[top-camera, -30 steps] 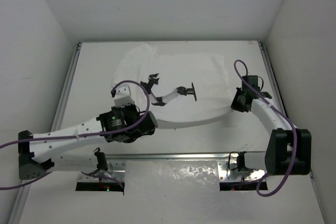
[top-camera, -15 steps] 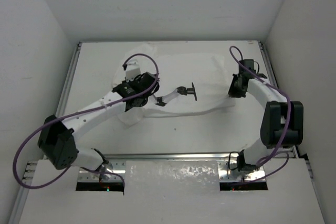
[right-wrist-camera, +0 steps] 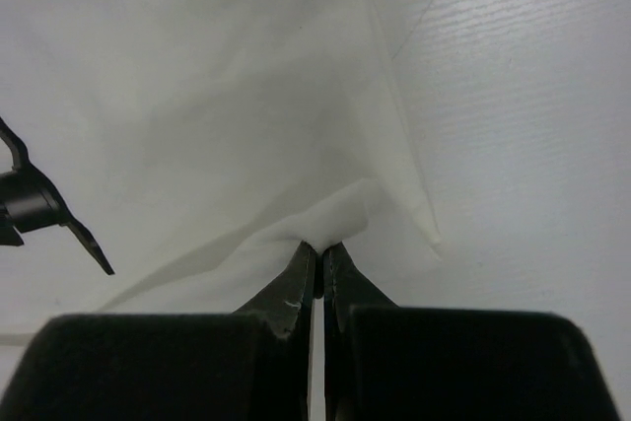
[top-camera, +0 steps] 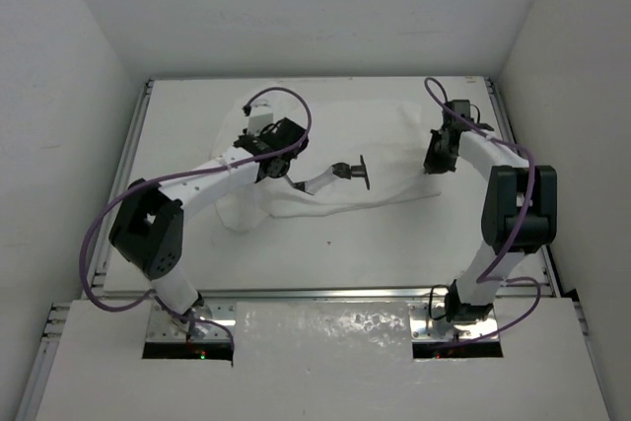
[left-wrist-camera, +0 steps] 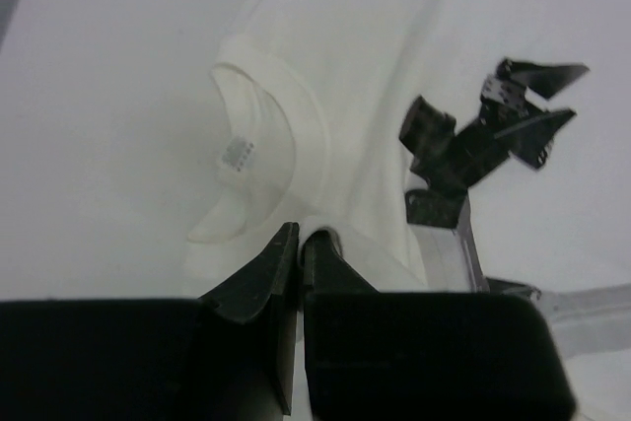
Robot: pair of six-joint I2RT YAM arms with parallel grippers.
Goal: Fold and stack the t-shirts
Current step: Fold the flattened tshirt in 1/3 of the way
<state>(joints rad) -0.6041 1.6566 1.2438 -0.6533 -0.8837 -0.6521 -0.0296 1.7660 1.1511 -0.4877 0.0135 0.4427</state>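
Observation:
The white t-shirt [top-camera: 345, 130] lies spread over the far half of the table, its near edge bunched up. My left gripper [top-camera: 283, 167] is shut on a fold of its fabric beside the collar [left-wrist-camera: 261, 135]; the pinch shows in the left wrist view [left-wrist-camera: 301, 239]. My right gripper [top-camera: 432, 167] is shut on a raised fold near the shirt's right edge, seen in the right wrist view [right-wrist-camera: 321, 246]. The shirt [right-wrist-camera: 227, 96] drapes away from those fingers. A small label [left-wrist-camera: 237, 153] sits inside the collar.
A black-and-white picture of a robot arm is printed on the shirt between the two grippers; it also shows in the left wrist view [left-wrist-camera: 483, 130] and the right wrist view [right-wrist-camera: 39, 209]. Metal rails [top-camera: 126, 160] border the table. White walls enclose three sides.
Both grippers have moved toward the far side with shirt fabric in them. The left arm has stretched out farther. The shirt's near edge has drawn farther back.

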